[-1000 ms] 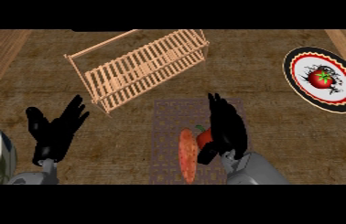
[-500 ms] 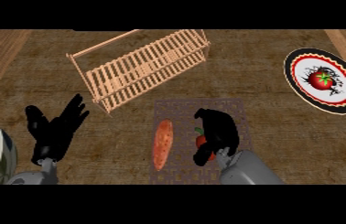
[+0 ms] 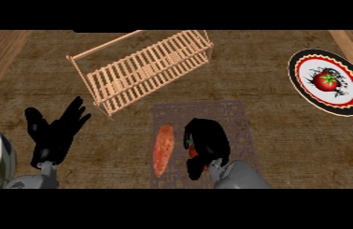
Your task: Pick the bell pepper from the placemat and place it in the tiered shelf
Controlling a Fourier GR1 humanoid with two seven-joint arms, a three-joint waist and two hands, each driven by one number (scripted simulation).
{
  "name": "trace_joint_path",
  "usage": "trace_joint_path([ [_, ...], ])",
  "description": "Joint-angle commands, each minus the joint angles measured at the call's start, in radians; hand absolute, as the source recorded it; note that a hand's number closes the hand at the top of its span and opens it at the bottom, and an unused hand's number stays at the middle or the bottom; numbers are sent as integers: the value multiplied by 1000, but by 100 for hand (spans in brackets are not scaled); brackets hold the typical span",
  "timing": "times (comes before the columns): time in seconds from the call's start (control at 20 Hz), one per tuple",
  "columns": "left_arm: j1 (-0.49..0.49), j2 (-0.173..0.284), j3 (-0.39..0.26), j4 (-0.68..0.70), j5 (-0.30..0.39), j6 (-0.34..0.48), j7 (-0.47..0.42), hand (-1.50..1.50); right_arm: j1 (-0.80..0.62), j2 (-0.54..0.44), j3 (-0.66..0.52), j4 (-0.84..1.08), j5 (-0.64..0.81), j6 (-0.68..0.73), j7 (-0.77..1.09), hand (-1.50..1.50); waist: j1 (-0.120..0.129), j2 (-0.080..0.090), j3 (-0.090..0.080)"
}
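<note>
On the patterned placemat (image 3: 234, 120) my right hand (image 3: 207, 141) is curled over the red bell pepper (image 3: 192, 149), of which only a red sliver with a green stem shows at the hand's left side. The wooden tiered shelf (image 3: 148, 69) stands behind the placemat, up and to the left, with its slatted tiers bare. My left hand (image 3: 56, 132) rests open at the lower left, fingers up, well away from the placemat.
An orange sweet potato (image 3: 163, 148) lies lengthwise on the placemat just left of my right hand. A black, red and white plate (image 3: 312, 85) holding a tomato (image 3: 327, 81) sits at the right edge of the counter.
My right hand has come down and curled its fingers round the bell pepper. The sweet potato has slid left, away from the pepper. The left hand has stayed put.
</note>
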Motion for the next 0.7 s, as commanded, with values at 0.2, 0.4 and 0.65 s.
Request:
trace_joint_path([
  [0.2, -24, -25, -23, 68, -10, -18, 1, 0, -130, 64, 229, -2, -181, 136, -223, 150, 32, 23, -4],
  [0.4, -45, -42, -20, 72, -29, 21, 28, 0, -176, 65, 274, -214, -263, 53, -98, 150, 7, 14, -4],
  [0.65, 27, -35, -16, 14, -23, 13, 30, 0, -258, 65, 192, -477, -221, 62, 17, 150, -7, 6, -4],
])
